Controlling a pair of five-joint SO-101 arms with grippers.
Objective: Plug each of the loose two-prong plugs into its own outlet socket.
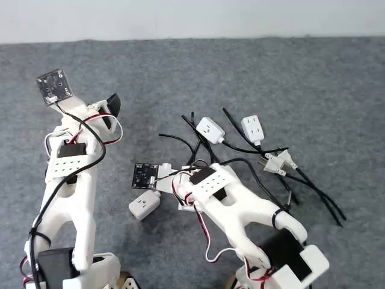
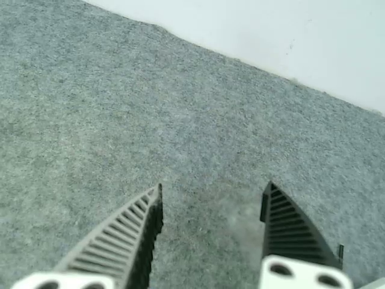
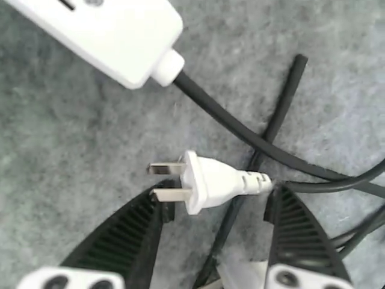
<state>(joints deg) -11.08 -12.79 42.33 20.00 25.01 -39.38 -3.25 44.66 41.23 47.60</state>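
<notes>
A white two-prong plug [image 3: 207,180] on a black cord lies on the grey carpet between the fingers of my right gripper [image 3: 219,195], which is open around it. Close by lies a white outlet socket [image 3: 108,33] [image 1: 144,205], also seen beside that arm's wrist. Two more white sockets [image 1: 210,129] [image 1: 252,127] lie farther back. Another white plug [image 1: 277,162] rests among the cords at the right. My left gripper [image 2: 210,211] hangs open over bare carpet at the far left [image 1: 103,113], holding nothing.
Black cords [image 1: 307,186] tangle across the carpet between the sockets and run off to the right. A white wall [image 2: 289,36] borders the carpet at the back. Bare carpet [image 1: 313,84] stretches behind the sockets.
</notes>
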